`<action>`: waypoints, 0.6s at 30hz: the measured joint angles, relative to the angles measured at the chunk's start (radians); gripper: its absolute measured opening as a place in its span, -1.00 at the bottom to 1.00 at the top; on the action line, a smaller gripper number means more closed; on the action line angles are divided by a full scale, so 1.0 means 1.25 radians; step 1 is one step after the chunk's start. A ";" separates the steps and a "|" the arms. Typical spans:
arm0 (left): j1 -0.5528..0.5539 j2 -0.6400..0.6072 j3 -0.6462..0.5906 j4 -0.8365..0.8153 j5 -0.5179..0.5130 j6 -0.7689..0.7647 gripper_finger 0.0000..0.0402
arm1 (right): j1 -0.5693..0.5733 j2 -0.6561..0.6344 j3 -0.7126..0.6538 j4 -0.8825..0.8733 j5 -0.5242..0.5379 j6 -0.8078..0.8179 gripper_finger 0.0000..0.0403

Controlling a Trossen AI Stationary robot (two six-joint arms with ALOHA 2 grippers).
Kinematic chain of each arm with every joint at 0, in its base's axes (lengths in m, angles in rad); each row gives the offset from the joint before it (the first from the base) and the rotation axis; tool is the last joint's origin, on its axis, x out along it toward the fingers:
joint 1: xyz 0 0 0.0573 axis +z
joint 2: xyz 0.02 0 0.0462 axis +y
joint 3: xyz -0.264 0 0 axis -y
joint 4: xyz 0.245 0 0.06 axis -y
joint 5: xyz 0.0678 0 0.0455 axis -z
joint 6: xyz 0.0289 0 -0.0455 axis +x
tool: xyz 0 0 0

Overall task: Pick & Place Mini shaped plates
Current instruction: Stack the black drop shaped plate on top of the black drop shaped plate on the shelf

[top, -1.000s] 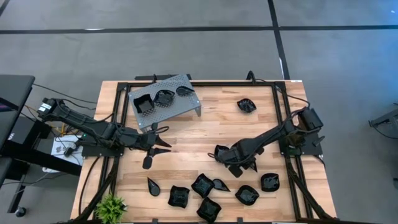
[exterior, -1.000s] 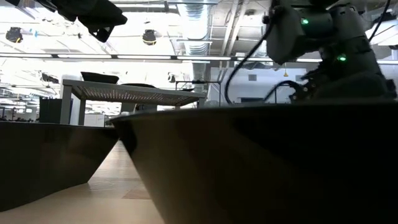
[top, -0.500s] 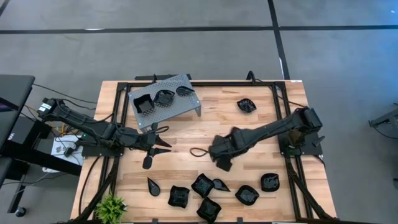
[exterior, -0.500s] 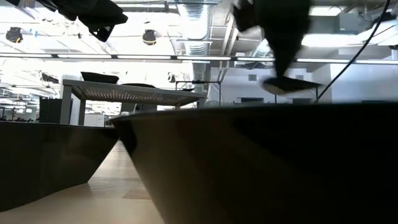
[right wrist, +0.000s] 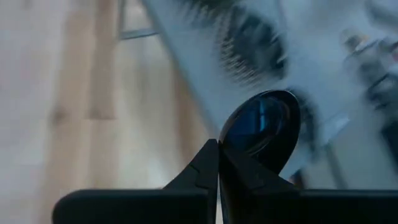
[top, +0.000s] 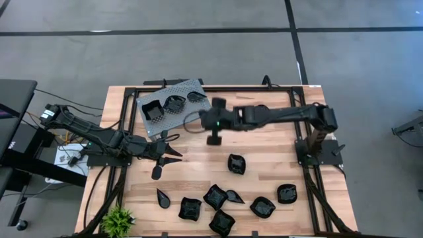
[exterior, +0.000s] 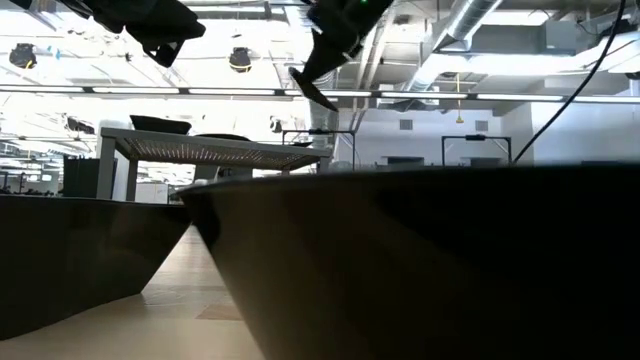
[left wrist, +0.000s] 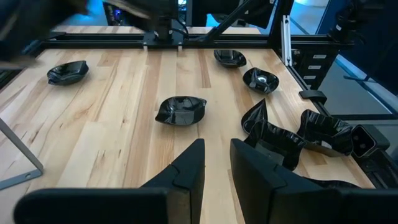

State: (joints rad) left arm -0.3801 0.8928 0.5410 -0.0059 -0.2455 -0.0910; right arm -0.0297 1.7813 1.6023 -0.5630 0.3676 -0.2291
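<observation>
From the high view I found the right arm stretched across the table, its right gripper [top: 195,119] above the near edge of the grey perforated tray [top: 192,112]. In the right wrist view its fingers [right wrist: 211,163] were pressed together on the rim of a small teardrop-shaped glossy plate [right wrist: 264,127], held clear of the surface with the tray blurred behind it. The low view showed the same plate [exterior: 312,88] tilted, hanging under the gripper above the tray's top.

Three mini plates already sat on the tray [top: 170,104], side by side along its far part. One dish [top: 262,112] lay alone on the table's far right. Another dish [top: 236,164] lay near the middle of the table. A cluster of plates [top: 218,198] lay along the near edge, several touching one another.

The left gripper [top: 177,153] hung over the table's left side, just near of the tray. In the left wrist view I saw its fingers [left wrist: 188,171] a narrow gap apart, nothing between them, pointing across the wood toward a scalloped dish [left wrist: 180,109].

A small green plant [top: 118,217] stood at the near left corner of the table [top: 198,153].
</observation>
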 joint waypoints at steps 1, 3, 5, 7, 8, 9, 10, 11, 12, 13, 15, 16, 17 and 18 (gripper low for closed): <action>0.000 0.000 0.000 0.000 0.000 0.000 -0.61 | -0.013 0.000 0.009 0.011 0.000 -0.036 -0.98; 0.000 0.000 0.000 0.000 0.000 -0.001 -0.61 | -0.039 0.004 0.041 0.020 0.000 -0.094 -0.99; 0.000 0.000 0.000 0.000 0.000 0.000 -0.61 | -0.059 0.017 0.079 0.021 -0.001 -0.140 -0.99; 0.000 0.000 0.000 0.005 0.000 0.000 -0.61 | -0.075 0.048 0.120 0.017 -0.012 -0.179 -0.99; 0.000 0.000 0.000 0.005 0.000 0.000 -0.61 | -0.084 0.068 0.140 0.017 -0.028 -0.200 -0.99; 0.000 0.000 0.000 0.005 0.000 0.000 -0.61 | -0.093 0.089 0.159 0.015 -0.044 -0.219 -0.99; 0.000 0.000 0.000 0.005 0.000 0.000 -0.61 | -0.101 0.111 0.177 0.011 -0.049 -0.234 -0.99; 0.000 0.000 0.000 0.006 0.000 0.000 -0.61 | -0.109 0.132 0.197 0.011 -0.048 -0.242 -0.99; 0.000 0.000 0.000 0.006 0.000 0.000 -0.61 | -0.119 0.149 0.213 0.008 -0.048 -0.244 -0.99; 0.000 0.000 0.000 0.005 0.000 -0.001 -0.61 | -0.128 0.166 0.230 -0.007 -0.048 -0.244 -0.99; 0.000 0.000 0.000 0.006 0.000 -0.002 -0.61 | -0.149 0.199 0.263 -0.018 -0.046 -0.244 -0.98; 0.000 0.000 0.000 0.005 0.000 -0.003 -0.61 | -0.157 0.213 0.274 -0.038 -0.044 -0.244 -0.98; 0.000 0.000 -0.001 0.006 0.000 -0.003 -0.61 | -0.164 0.227 0.285 -0.043 -0.042 -0.244 -0.98; 0.000 0.000 -0.001 0.005 0.000 -0.003 -0.61 | -0.172 0.239 0.296 -0.043 -0.042 -0.243 -0.98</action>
State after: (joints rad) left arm -0.3798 0.8932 0.5404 0.0010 -0.2455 -0.0944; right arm -0.2446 2.0798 1.9724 -0.6168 0.3145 -0.5329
